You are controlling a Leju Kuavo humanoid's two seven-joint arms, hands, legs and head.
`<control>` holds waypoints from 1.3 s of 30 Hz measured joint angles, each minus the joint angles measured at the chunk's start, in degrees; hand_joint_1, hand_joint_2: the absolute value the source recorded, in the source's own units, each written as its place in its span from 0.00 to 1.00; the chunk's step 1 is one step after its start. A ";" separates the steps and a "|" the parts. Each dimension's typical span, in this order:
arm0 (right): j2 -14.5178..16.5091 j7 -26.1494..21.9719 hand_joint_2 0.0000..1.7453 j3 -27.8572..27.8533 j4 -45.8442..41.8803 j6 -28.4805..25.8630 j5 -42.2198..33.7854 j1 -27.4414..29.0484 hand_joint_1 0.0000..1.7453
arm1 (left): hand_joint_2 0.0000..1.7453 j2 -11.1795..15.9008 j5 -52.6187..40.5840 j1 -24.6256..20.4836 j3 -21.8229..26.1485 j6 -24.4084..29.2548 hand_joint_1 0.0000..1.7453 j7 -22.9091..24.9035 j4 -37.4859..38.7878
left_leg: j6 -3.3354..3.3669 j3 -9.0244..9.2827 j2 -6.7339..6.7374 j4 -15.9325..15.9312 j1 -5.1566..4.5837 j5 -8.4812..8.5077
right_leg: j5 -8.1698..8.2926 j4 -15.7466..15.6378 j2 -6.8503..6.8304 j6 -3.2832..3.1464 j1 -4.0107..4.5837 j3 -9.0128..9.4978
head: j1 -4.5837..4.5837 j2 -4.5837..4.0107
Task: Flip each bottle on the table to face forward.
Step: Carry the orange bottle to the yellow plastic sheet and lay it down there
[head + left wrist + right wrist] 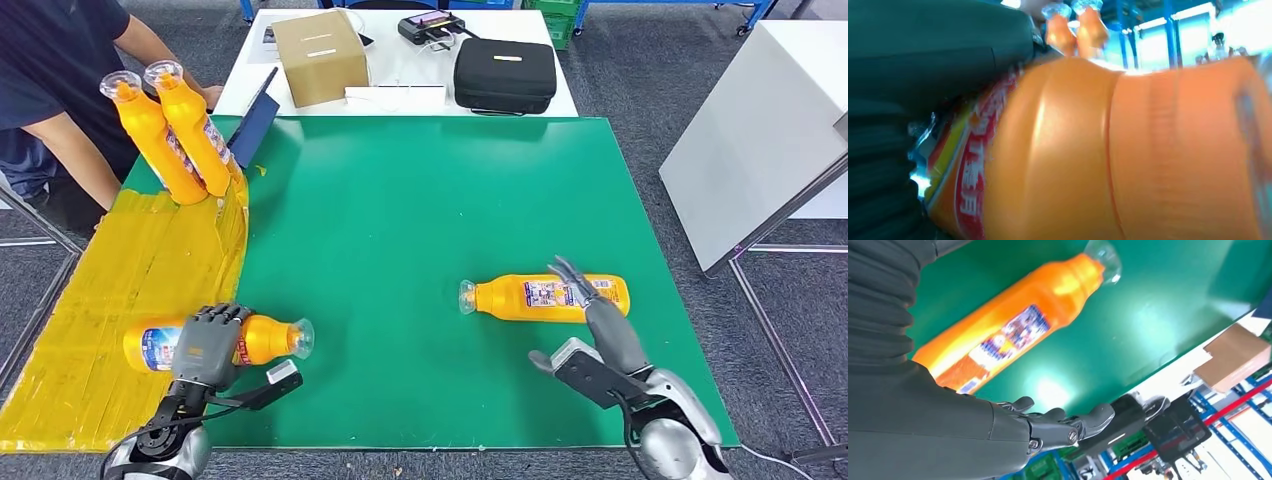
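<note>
- One orange bottle lies on its side on the green table (400, 200) and another is held just above it. Both have clear caps and printed labels.
- The left bottle (250, 341) is held just above the near left of the table, over the edge between the green surface and the yellow taped strip (130, 290). Its cap points toward the table's middle and its blue-and-white label is partly covered.
- The left hand (208, 346) is draped over this bottle's middle, its fingers curled down around the body and gripping it. In the left wrist view the orange body (1128, 160) is pressed close against the hand.
- The right bottle (530, 297) lies near the table's near right, cap toward the middle and label facing up.
- The right hand (590, 310) hovers just over the bottle's base end, fingers (1083, 422) stretched out and slightly spread, holding nothing.
- Two more orange bottles (175, 130) stand upright at the table's far left near a person (60, 90).
</note>
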 joint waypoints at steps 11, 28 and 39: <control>-3.30 0.58 1.00 -1.79 -0.11 0.57 0.86 -0.34 0.00 | 0.00 2.92 2.33 -8.53 -1.43 -6.15 0.00 -0.52 14.86 | -0.01 0.65 -0.42 -0.05 0.00 0.04 | -0.07 0.00 -0.27 -0.03 -0.01 0.77 | 0.00 0.00; -5.12 7.51 1.00 1.55 18.66 3.74 8.67 -14.96 0.00 | 0.00 4.43 37.86 -9.78 -2.63 -27.71 0.00 -22.17 11.02 | 0.13 0.68 -0.68 -0.05 -0.03 0.50 | 0.16 0.00 -0.65 0.02 -0.08 0.96 | 0.00 0.01; -2.52 8.68 1.00 6.59 36.66 3.54 13.51 -25.34 0.00 | 0.00 2.22 60.56 -4.45 -0.70 -39.68 0.00 -26.40 -4.67 | 0.15 -0.09 -0.52 0.00 -0.02 0.56 | 0.30 0.04 -0.59 0.06 -0.04 0.14 | 0.00 0.00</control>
